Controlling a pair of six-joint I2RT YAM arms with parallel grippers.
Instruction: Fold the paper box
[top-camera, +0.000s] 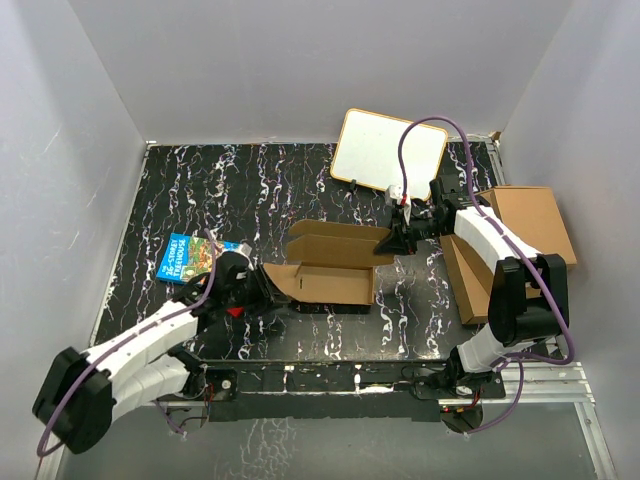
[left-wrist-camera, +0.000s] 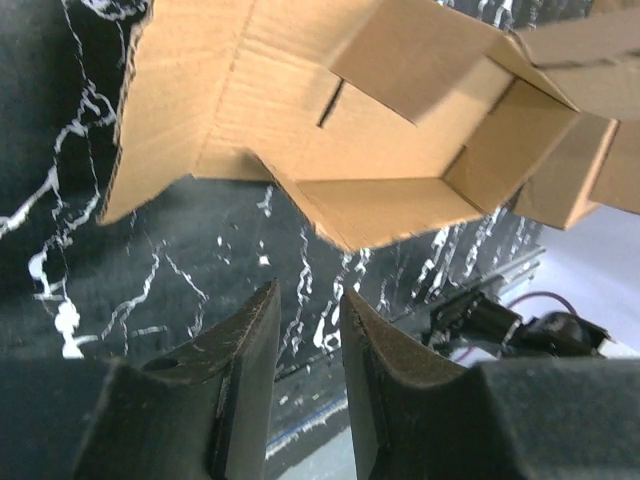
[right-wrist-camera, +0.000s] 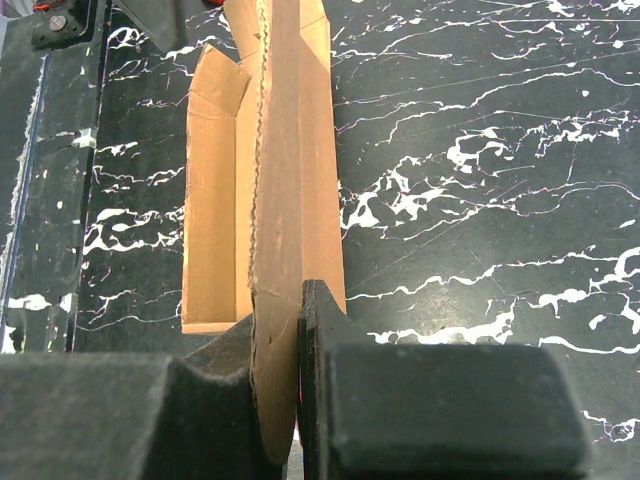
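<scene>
The paper box (top-camera: 328, 268) is a brown corrugated piece, partly folded, lying mid-table with its walls up and a pointed flap on its left end. My right gripper (top-camera: 397, 238) is shut on a flap at the box's right end; in the right wrist view the cardboard flap (right-wrist-camera: 290, 150) stands edge-on, pinched in the gripper (right-wrist-camera: 280, 308). My left gripper (top-camera: 262, 290) sits at the box's left end, just short of the pointed flap. In the left wrist view the gripper (left-wrist-camera: 308, 292) is open with a narrow gap and nothing in it, the box (left-wrist-camera: 300, 110) lying beyond its tips.
A blue picture book (top-camera: 188, 258) lies at the left behind my left arm. A white board (top-camera: 388, 150) leans at the back. A pile of larger brown cardboard boxes (top-camera: 530, 225) sits at the right beside my right arm.
</scene>
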